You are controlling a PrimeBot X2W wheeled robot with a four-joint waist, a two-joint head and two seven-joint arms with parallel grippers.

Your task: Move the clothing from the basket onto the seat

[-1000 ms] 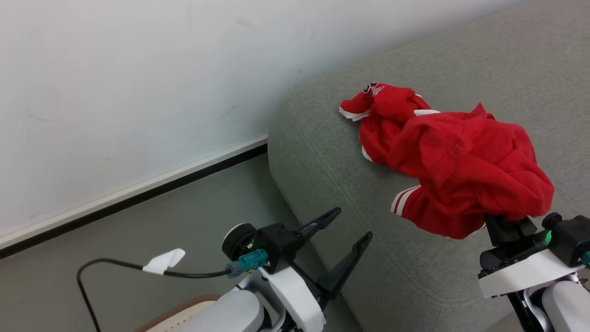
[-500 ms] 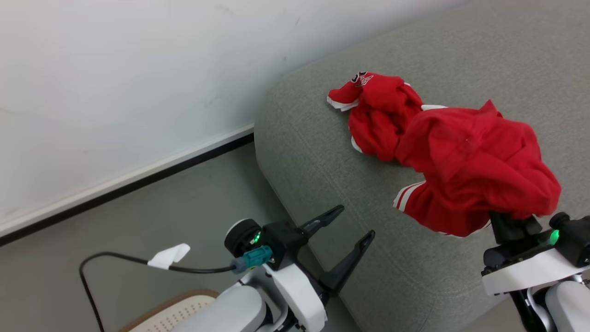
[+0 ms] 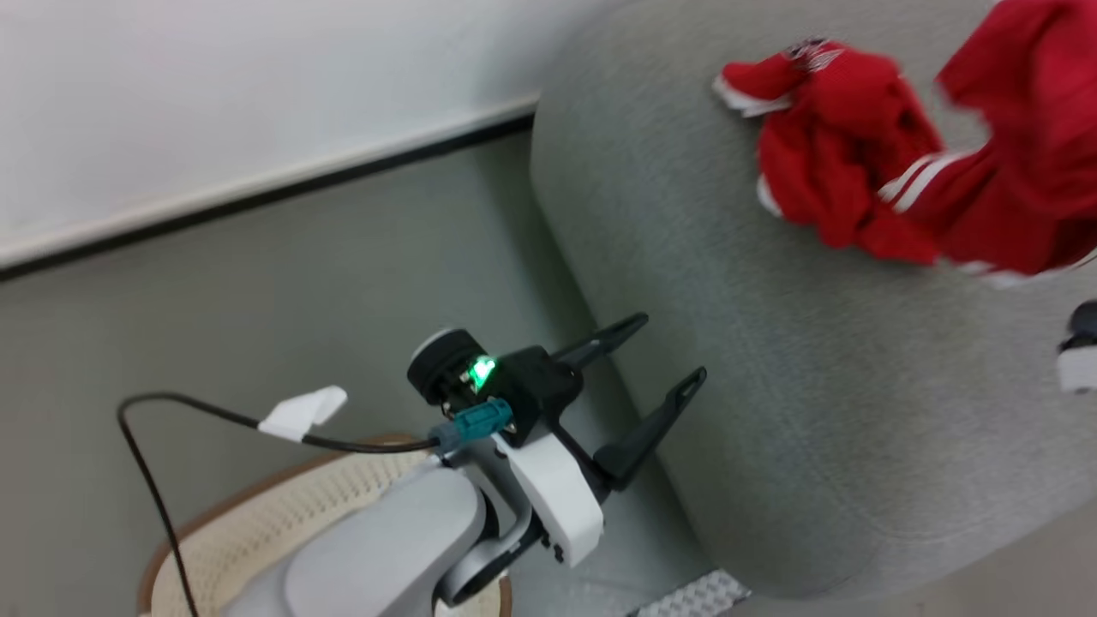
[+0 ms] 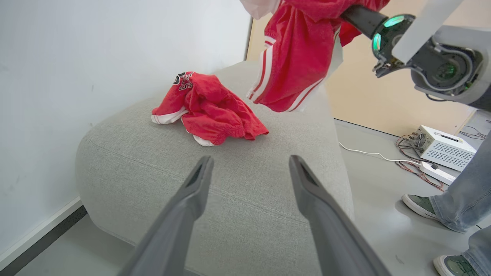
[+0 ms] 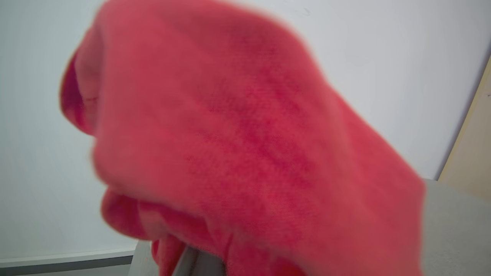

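Observation:
A crumpled red piece of clothing [image 3: 823, 163] [image 4: 215, 111] lies on the grey seat [image 3: 814, 386] [image 4: 238, 180] near its back corner. A second red garment with white stripes [image 3: 1020, 171] [image 4: 295, 57] [image 5: 249, 153] hangs in the air above the seat. My right gripper [image 4: 351, 13] is shut on it, its fingertips buried in the cloth. My left gripper [image 3: 668, 350] [image 4: 250, 161] is open and empty, low at the seat's front corner. The cream basket [image 3: 257, 523] with a brown rim stands on the floor under my left arm; its inside is hidden.
A white wall with a dark skirting line [image 3: 257, 193] runs behind the seat. To the seat's right, a person's shoe and jeans leg [image 4: 422, 205] stand on the floor. A white box with cables [image 4: 441, 145] lies there too.
The head camera has swung down and left, showing more of the basket. The held garment still hangs higher than the piece lying on the seat. The left gripper stays open.

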